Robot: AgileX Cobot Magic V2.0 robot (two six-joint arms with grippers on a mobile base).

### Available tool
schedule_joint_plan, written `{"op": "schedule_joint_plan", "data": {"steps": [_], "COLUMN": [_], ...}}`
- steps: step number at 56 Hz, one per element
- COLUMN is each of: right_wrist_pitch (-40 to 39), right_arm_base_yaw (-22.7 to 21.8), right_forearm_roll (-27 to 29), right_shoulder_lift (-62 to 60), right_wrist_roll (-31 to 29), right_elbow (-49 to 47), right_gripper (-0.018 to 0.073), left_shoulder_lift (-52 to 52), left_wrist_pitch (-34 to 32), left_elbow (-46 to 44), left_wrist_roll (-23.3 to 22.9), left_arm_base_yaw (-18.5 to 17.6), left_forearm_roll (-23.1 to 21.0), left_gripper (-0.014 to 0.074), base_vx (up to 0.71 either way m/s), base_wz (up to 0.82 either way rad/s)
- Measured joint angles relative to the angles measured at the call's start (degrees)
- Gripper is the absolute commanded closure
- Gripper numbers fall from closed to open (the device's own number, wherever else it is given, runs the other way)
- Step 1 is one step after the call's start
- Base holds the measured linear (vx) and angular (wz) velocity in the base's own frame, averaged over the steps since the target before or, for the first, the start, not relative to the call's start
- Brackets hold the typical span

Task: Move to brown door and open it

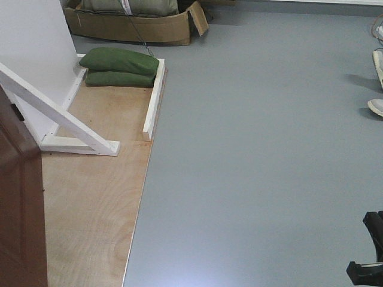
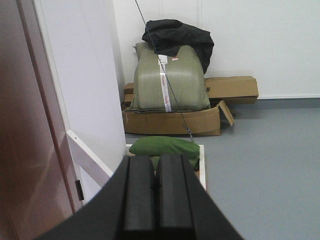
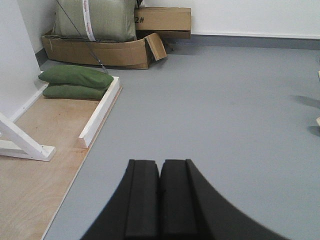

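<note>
The left claw (image 2: 155, 167) has its two black pads pressed flat together, with nothing between them. Close on its left stands the door (image 2: 22, 150), glossy reddish-brown, filling that side of the left wrist view; no handle shows there. Just past the door's edge, still left of the claw, a small black fitting (image 2: 79, 190) sits against a white panel (image 2: 85, 75). A white brace (image 2: 90, 160) slants down from the panel toward the claw. Straight ahead of the fingertips lie two green sandbags (image 2: 165, 146), one on the other. Behind them a cardboard tray (image 2: 172, 123) holds an olive sack (image 2: 170, 80) with a black cloth (image 2: 180, 35) draped over its top. A thin cord (image 2: 167, 82) runs down across the sack. Ahead and to the right, a box (image 2: 231, 87) lies against the white wall (image 2: 260, 45).

The right claw (image 3: 160, 167) is likewise shut tight and holds nothing. Grey floor (image 3: 225, 110) spreads below and ahead of it. To its left lies plywood (image 3: 30, 190) with the brace's foot resting on it. A white batten (image 3: 100, 117) runs along the plywood's edge, and the sandbags lie at the batten's far end, ahead and left. In the front view the door fills the near left corner, well left of this claw. A pale shoe (image 1: 377, 106) shows at the far right edge.
</note>
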Motion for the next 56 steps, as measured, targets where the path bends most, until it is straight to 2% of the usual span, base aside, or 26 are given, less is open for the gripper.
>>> {"op": "schedule_joint_plan", "data": {"steps": [29, 30, 31, 34, 42, 51, 56], "right_wrist_pitch": [0.0, 0.0, 0.0, 0.0, 0.0, 0.0, 0.0], "right_arm_base_yaw": [0.0, 0.0, 0.0, 0.0, 0.0, 0.0, 0.0], "right_forearm_roll": [0.0, 0.0, 0.0, 0.0, 0.0, 0.0, 0.0], "right_shoulder_lift": [0.0, 0.0, 0.0, 0.0, 0.0, 0.0, 0.0], "right_wrist_roll": [0.0, 0.0, 0.0, 0.0, 0.0, 0.0, 0.0], "right_elbow": [0.0, 0.0, 0.0, 0.0, 0.0, 0.0, 0.0], "right_gripper": [0.0559, 0.0559, 0.0559, 0.0559, 0.0559, 0.0559, 0.0559], "left_shoulder_lift": [0.0, 0.0, 0.9, 2.7, 6.5, 7.5, 7.5], "left_wrist_pitch": [-0.3, -0.5, -4.9, -6.4, -7.4, -7.8, -8.3], "left_elbow": [0.0, 0.0, -3.7, -6.5, -15.9, -27.1, -31.6], "left_wrist_roll": [0.8, 0.8, 0.6, 1.3, 8.0, 17.8, 20.4], "left_arm_base_yaw": [0.0, 0.0, 0.0, 0.0, 0.6, 4.1, 5.8], "left_forearm_roll": [0.3, 0.3, -1.0, -0.8, 2.0, 3.1, 3.1], "left_gripper": [0.0603, 0.0603, 0.0603, 0.0603, 0.0603, 0.0603, 0.0603], "base_vx": [0.00, 0.00, 0.00, 0.00, 0.00, 0.00, 0.00], "base_wz": [0.00, 0.00, 0.00, 0.00, 0.00, 0.00, 0.00]}}
